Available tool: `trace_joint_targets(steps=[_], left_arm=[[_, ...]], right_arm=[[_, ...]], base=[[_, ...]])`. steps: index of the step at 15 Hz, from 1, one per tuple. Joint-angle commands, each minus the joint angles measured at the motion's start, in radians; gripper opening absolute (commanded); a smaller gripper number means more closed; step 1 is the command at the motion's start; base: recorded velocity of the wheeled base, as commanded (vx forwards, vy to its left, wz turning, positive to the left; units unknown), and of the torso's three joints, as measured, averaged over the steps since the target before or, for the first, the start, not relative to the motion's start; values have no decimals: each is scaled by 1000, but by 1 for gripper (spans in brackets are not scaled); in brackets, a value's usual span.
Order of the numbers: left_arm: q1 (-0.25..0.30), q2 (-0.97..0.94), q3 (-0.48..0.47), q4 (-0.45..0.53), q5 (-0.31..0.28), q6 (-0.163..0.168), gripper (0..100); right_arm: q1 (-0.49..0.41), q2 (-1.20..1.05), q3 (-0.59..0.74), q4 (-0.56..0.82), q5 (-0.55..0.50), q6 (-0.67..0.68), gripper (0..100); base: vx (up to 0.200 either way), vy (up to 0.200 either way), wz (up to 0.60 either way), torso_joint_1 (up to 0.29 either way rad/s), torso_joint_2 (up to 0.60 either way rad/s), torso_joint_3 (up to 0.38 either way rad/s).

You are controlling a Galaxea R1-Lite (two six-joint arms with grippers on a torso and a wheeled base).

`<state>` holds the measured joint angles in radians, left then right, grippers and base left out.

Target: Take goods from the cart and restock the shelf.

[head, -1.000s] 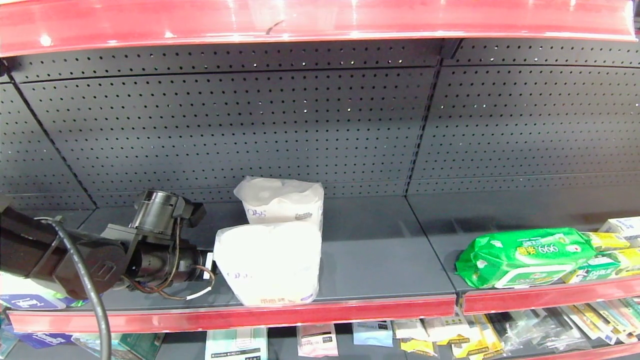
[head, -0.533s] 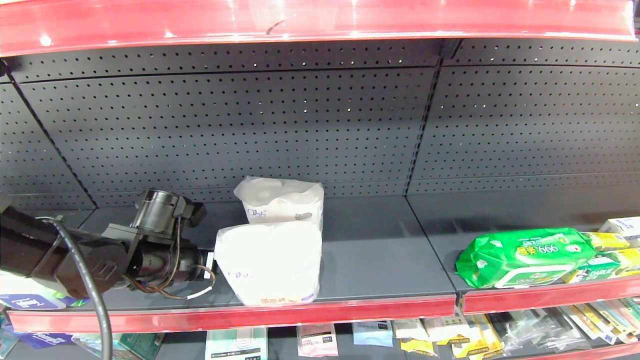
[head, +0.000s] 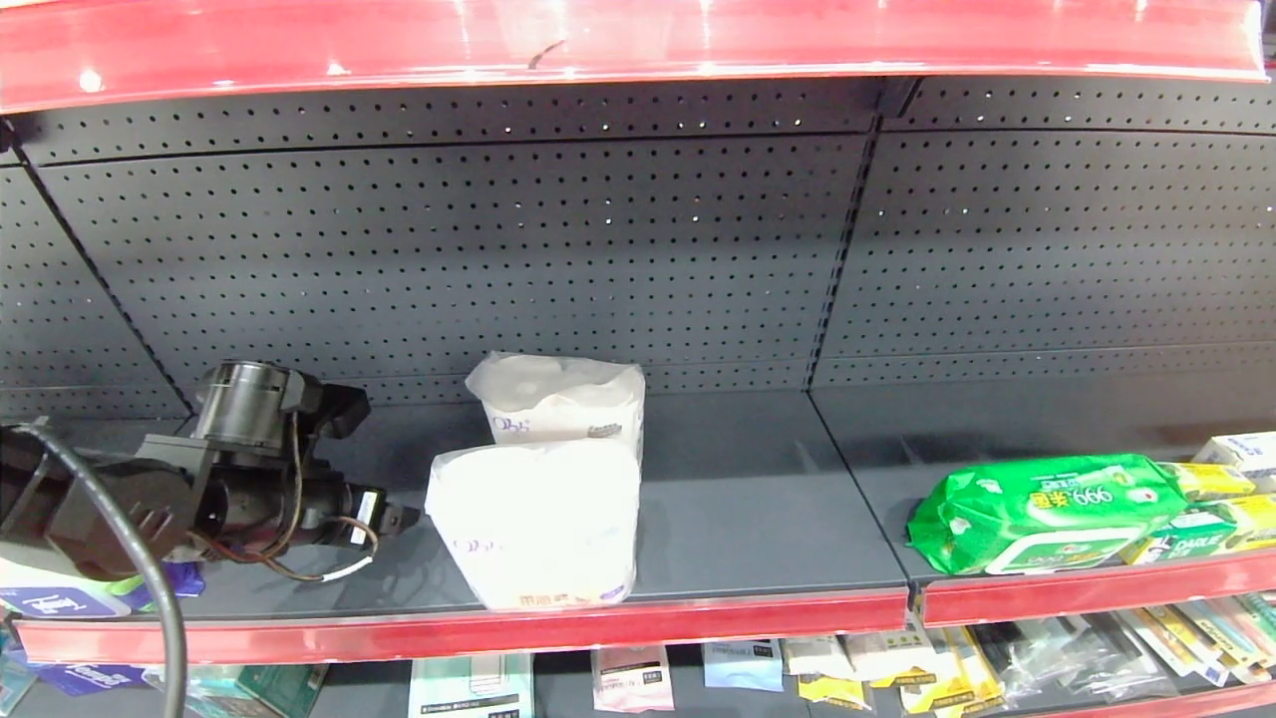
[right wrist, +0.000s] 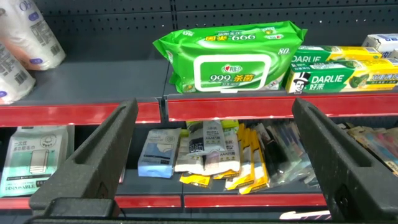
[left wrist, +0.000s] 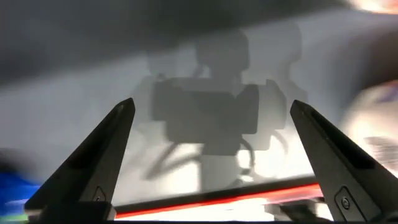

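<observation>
Two white tissue packs stand on the grey shelf (head: pixel 758 499): the front pack (head: pixel 538 524) by the red edge strip, the rear pack (head: pixel 558 399) right behind it. In the head view my left gripper (head: pixel 404 519) hovers just left of the front pack, a small gap between them. Its wrist view shows the left gripper (left wrist: pixel 212 106) open and empty above the shelf board, with the white pack (left wrist: pixel 376 124) blurred at one side. My right gripper (right wrist: pixel 216 106) is open and empty, facing the shelf front below a green wipes pack (right wrist: pixel 233 56). The white packs (right wrist: pixel 25 43) lie farther off.
The green wipes pack (head: pixel 1047 509) and toothpaste boxes (head: pixel 1206 519) lie in the right bay. The board between the tissue packs and the wipes is bare. A red shelf (head: pixel 598 40) overhangs above. Small packets (head: pixel 897 668) fill the lower shelf.
My left arm has drawn back to the left, so its gripper now stands apart from the front tissue pack. Both packs stay where they were.
</observation>
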<state>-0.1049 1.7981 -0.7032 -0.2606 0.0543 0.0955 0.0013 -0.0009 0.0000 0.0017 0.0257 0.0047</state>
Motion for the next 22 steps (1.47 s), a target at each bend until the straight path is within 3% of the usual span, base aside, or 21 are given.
trace_joint_targets(steps=[1,3,7,9,22], left_arm=[[73,-54,2,-8,-4,67,100],[63,-54,11,-8,-5,66,100],[-52,-2,34,-9,-4,50,100],[-81,18,34,-9,-2,43,100],[-154,72,31,-9,-1,26,100]], right_arm=[[0,1,0,0,0,0,100],[0,1,0,0,0,0,100],[0,1,0,0,0,0,100],[0,1,0,0,0,0,100],[0,1,0,0,0,0,100]], base=[[0,0,0,0,0,0],[0,0,0,0,0,0],[0,0,0,0,0,0],[0,0,0,0,0,0],[0,0,0,0,0,0]])
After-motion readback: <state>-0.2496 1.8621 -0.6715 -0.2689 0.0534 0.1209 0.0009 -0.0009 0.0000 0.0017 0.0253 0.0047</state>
